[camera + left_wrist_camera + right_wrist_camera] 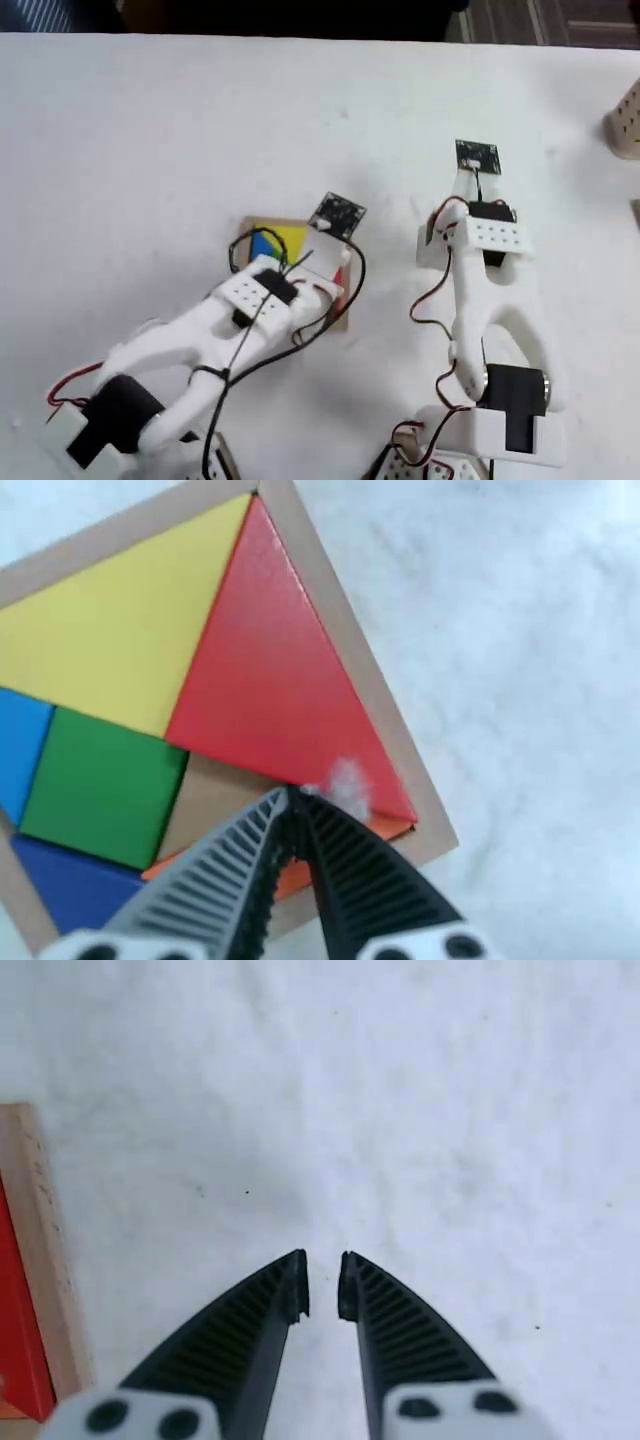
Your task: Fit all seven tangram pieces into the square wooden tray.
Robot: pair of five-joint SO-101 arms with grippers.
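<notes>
- Left claw [296, 805]: tips pressed together, empty, at red triangle's [270, 680] edge inside tray [345, 640].
- Right claw [322, 1285]: narrow gap, empty, above table [420, 1090], 2 o'clock of tray.

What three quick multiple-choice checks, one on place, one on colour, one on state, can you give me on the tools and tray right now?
1. The right tool is over:
A. bare table beside the tray
B. a blue bowl
C. a stack of pieces

2. The large triangle edge to edge with the yellow triangle is:
A. purple
B. white
C. red

3. The left tool is:
A. wide open
B. shut
C. clamped on a cup

Answers:
1 A: white table lies under its tips, with the tray rim off to one side.
2 C: it shows red in the left wrist view.
3 B: its tips meet over the tray.
</notes>
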